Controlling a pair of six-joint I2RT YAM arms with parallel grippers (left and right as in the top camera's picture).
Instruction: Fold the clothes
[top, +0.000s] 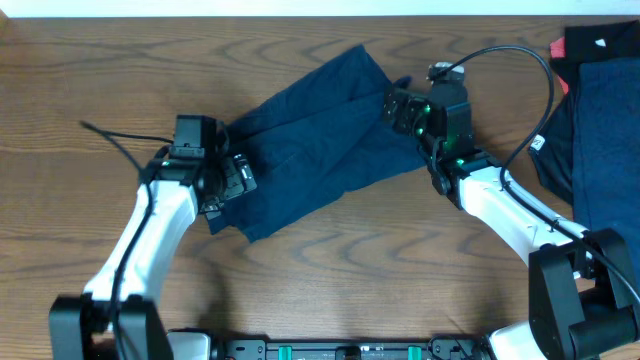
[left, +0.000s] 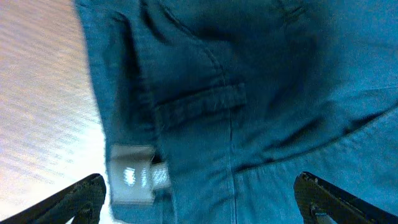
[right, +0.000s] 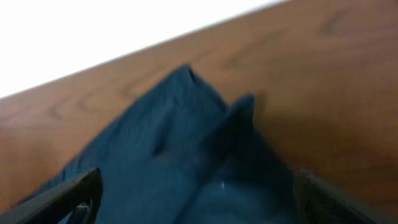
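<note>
**A:** How do your left jaws stand?

**B:** Wide apart, clamped on nothing. My left fingertips (left: 78, 196) show only at the 2 bottom corners of the wrist view. The navy garment (left: 267, 93) lies flat below and ahead of them.

**A:** What sits between them?

**B:** Cloth all the way across. A small white label (left: 132, 174) sits just inside the fingertip on the counter side, at the garment's edge. Further ahead, a stitched loop (left: 199, 102) crosses a seam. Beyond that same fingertip there is bare counter (left: 37, 93).

**A:** And the right jaws?

**B:** Apart too, holding nothing. My right fingertips (right: 68, 199) flank the garment's other end. It rises ahead of them in 2 soft peaks and stops short of the counter's far edge.

**A:** How does it look from above?

**B:** The garment runs slantwise across the counter between my 2 pairs of jaws. The left jaws are over one end and the right jaws are at the other. From up there I cannot tell whether either pair touches the cloth.

**A:** Anything else lying about?

**B:** Yes, well out past the outer side of my right jaws, at the counter's end. There is another navy piece (top: 605, 130), a black piece (top: 600, 40) and a red scrap (top: 557, 48). All 3 lie apart from the garment under me.
</note>
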